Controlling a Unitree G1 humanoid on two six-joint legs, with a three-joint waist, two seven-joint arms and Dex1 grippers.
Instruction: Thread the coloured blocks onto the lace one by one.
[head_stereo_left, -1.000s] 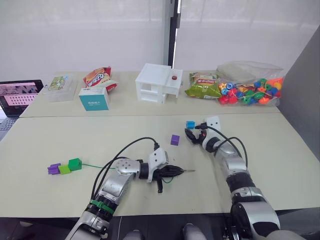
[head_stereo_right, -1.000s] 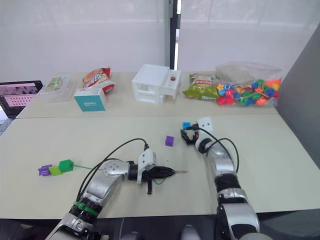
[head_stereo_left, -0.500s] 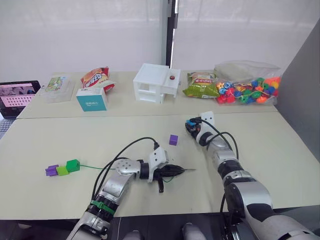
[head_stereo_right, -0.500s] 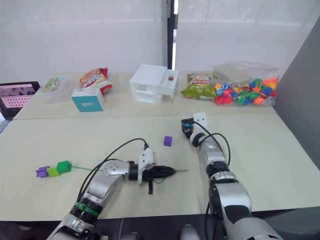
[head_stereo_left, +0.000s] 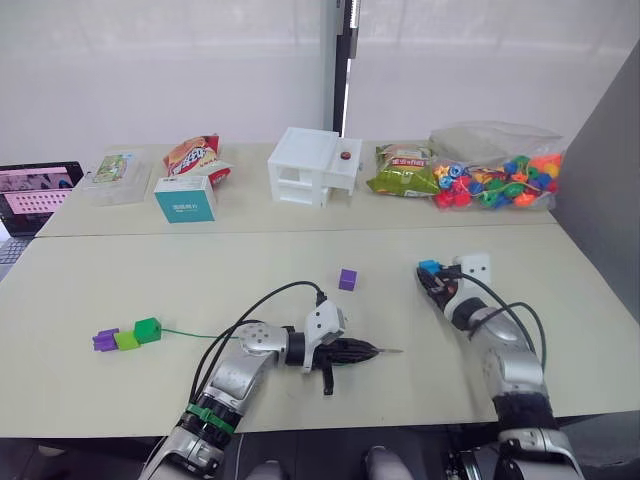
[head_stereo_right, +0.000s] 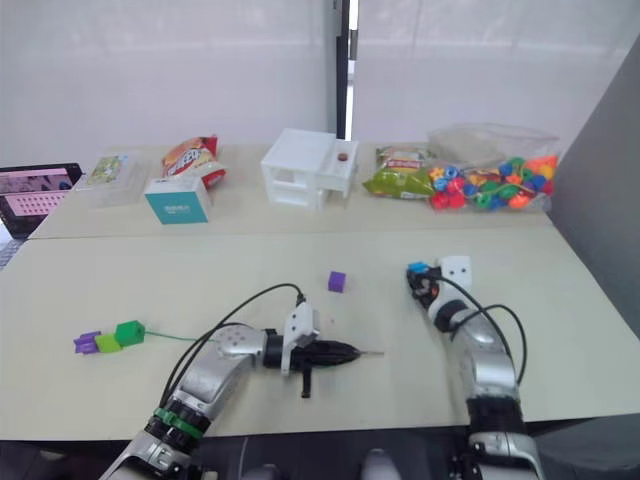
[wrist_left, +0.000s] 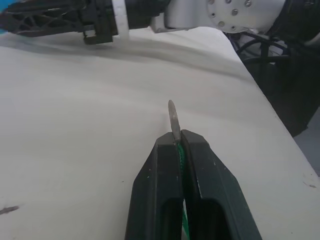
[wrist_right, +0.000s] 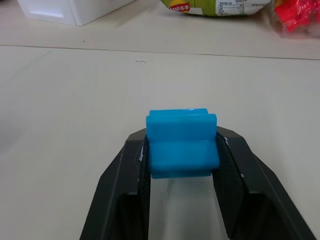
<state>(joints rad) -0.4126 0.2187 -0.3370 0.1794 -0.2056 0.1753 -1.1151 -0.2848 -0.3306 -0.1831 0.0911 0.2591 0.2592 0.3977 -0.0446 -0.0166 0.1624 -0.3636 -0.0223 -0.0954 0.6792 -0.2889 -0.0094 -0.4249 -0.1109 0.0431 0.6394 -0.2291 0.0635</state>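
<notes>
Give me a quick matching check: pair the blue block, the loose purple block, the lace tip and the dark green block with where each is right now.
Things:
1. blue block
2. loose purple block
3. lace tip
4. dark green block

States:
A. threaded on the lace, beside the lime block
B. pinched in the left gripper
C. alone on the table
D. clamped in the right gripper

Pairs: 1-D, 2-C, 3-B, 4-A

Two pale desks (head_stereo_left: 120, 290) abut, near and far. White translucent curtains (head_stereo_left: 180, 70) cover the far wall. Grey partition (head_stereo_left: 610, 170) at right.
</notes>
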